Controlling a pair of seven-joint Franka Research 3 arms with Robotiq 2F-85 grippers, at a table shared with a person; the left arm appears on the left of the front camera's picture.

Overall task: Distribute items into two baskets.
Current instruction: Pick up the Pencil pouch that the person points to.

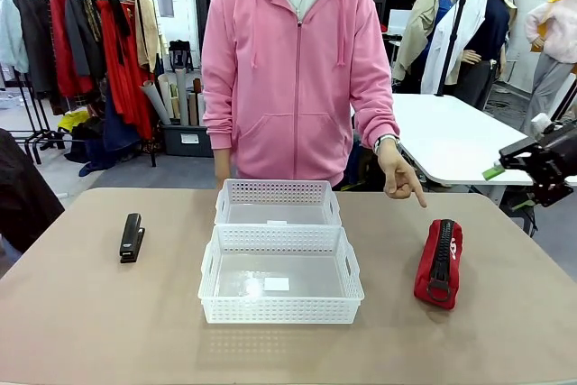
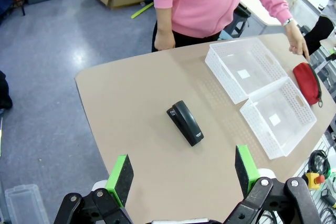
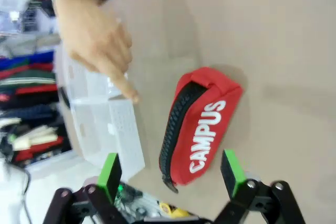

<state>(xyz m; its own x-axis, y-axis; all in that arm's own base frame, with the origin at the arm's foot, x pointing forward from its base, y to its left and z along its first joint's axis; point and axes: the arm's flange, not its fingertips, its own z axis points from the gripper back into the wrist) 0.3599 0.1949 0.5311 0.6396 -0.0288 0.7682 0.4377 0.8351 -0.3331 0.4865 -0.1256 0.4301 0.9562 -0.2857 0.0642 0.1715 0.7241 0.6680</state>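
Observation:
A black stapler [image 1: 132,237] lies on the table's left side. In the left wrist view the stapler [image 2: 185,123] lies beyond my left gripper [image 2: 182,174], which hangs open high above it. Two white lattice baskets stand mid-table, the larger one [image 1: 279,311] nearer me and the narrower one [image 1: 278,185] behind it. A red zipped pouch [image 1: 439,261] lies at the right. My right gripper [image 1: 503,188] hovers open above and to the right of it. In the right wrist view the pouch [image 3: 202,124] sits just ahead of the open right gripper [image 3: 170,174].
A person in a pink hoodie stands at the far side. Their hand [image 1: 401,178] points a finger down toward the pouch, close to it in the right wrist view [image 3: 100,40]. A white table [image 1: 451,137] stands behind at the right.

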